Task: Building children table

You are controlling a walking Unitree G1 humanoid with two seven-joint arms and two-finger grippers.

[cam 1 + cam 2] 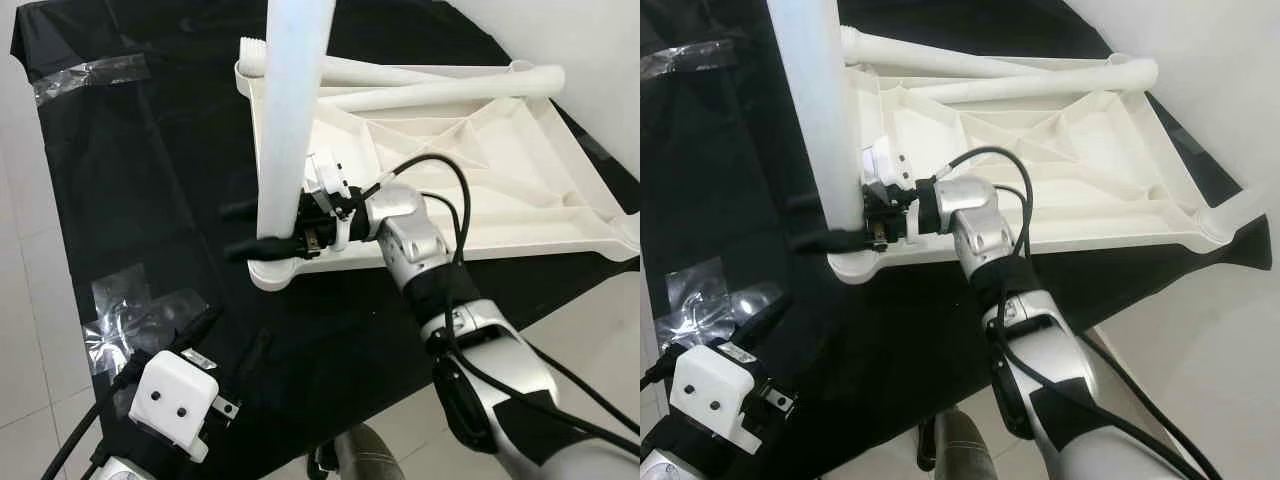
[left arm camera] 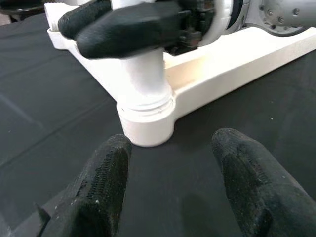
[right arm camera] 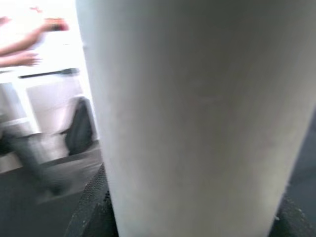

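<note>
Right gripper (image 1: pixel 262 232) clamped low on upright white leg (image 1: pixel 292 120); left gripper (image 2: pixel 168 163) spread, empty. Light, rigid, slick plastic: best gripped near socket.

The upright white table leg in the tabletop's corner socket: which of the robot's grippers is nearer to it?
Right. The right gripper is closed around the upright leg just above the socket. The left gripper is open, low over the black cloth, short of that corner and apart from the leg.

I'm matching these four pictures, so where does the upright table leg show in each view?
Left eye: upright table leg, upper middle.
Right eye: the leg, upper left.
Left wrist: its base in the corner socket.
Right wrist: close-up.
Shared landmark: right gripper clasping it.
</note>
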